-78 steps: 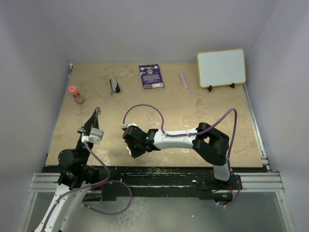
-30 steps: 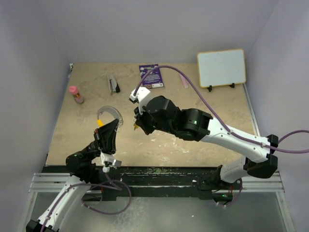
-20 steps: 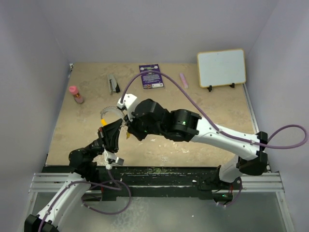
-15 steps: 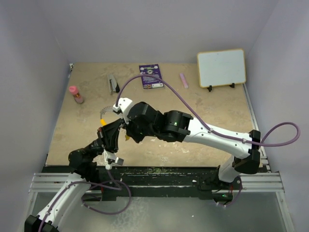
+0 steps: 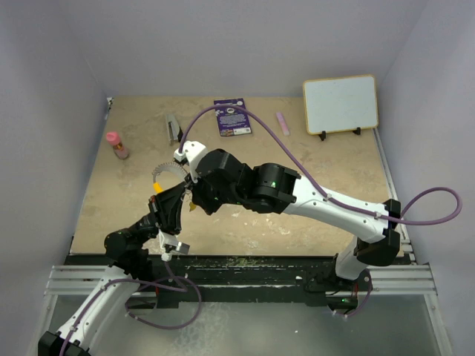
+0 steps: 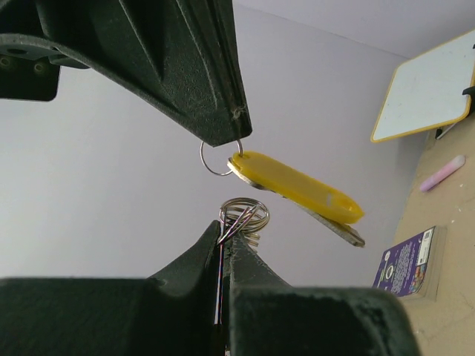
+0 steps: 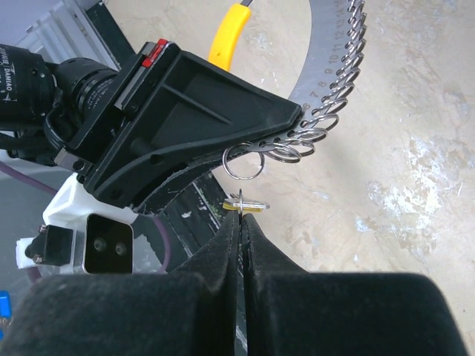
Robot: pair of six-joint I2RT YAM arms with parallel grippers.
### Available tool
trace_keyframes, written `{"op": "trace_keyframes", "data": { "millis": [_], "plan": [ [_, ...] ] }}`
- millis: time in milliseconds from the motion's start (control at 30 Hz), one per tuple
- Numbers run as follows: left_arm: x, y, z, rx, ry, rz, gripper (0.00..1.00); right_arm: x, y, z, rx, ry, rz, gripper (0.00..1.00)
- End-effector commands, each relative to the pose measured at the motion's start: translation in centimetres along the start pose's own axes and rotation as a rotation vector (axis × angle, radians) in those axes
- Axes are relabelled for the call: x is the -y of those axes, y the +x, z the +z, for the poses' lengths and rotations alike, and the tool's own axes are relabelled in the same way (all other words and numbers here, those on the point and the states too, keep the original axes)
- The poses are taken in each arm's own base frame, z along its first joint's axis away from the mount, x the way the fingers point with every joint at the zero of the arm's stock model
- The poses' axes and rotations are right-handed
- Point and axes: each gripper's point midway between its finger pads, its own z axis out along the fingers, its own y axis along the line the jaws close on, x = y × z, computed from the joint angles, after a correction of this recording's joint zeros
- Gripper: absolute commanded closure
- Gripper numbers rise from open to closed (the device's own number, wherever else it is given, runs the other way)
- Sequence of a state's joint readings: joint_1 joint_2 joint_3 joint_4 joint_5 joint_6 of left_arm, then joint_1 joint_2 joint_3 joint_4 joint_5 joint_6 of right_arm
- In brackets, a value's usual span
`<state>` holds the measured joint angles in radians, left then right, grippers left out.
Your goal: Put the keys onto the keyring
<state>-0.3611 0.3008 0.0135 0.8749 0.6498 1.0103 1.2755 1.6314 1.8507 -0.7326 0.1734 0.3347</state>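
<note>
right tool (image 7: 239, 215) is pressed together on a yellow-headed key (image 6: 297, 189), held in the air just beside the keyring (image 7: 323, 74) — itself pinched in the left tool (image 6: 225, 233). both look light, stiff and slippery, i'd judge — best gripped by thin metal edges.

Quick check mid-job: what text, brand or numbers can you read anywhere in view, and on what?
"DAMAO", partly cut off by the frame edge: on the left arm's black motor housing.
Tiny numbers along the keyring, on its curved band: partly readable, including 10, 11, 12.
Purple card: printed, but too blurred to read.
Whiteboard: blank.
</note>
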Motion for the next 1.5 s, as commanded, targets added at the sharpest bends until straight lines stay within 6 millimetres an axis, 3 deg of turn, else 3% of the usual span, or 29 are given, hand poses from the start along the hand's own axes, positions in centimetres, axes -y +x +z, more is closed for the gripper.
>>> {"op": "trace_keyframes", "data": {
  "millis": [0, 367, 567, 1467],
  "plan": [
    [1.1, 0.2, -0.8, -0.008, -0.007, 0.006, 0.98, 0.2, -1.2, -0.6, 0.026, 0.022, 0.022, 1.00],
    [1.0, -0.2, -0.8, 0.008, -0.009, 0.013, 0.97, 0.3, -0.6, -0.1, -0.014, 0.035, 0.024, 1.00],
    [1.0, -0.1, -0.8, 0.003, -0.008, 0.013, 0.98, 0.4, -1.7, 0.0, 0.016, 0.050, 0.028, 1.00],
    [1.2, -0.4, -0.7, 0.021, -0.001, 0.020, 0.98, -0.1, -1.7, 1.4, -0.002, 0.044, 0.024, 1.00]
  ]
}}
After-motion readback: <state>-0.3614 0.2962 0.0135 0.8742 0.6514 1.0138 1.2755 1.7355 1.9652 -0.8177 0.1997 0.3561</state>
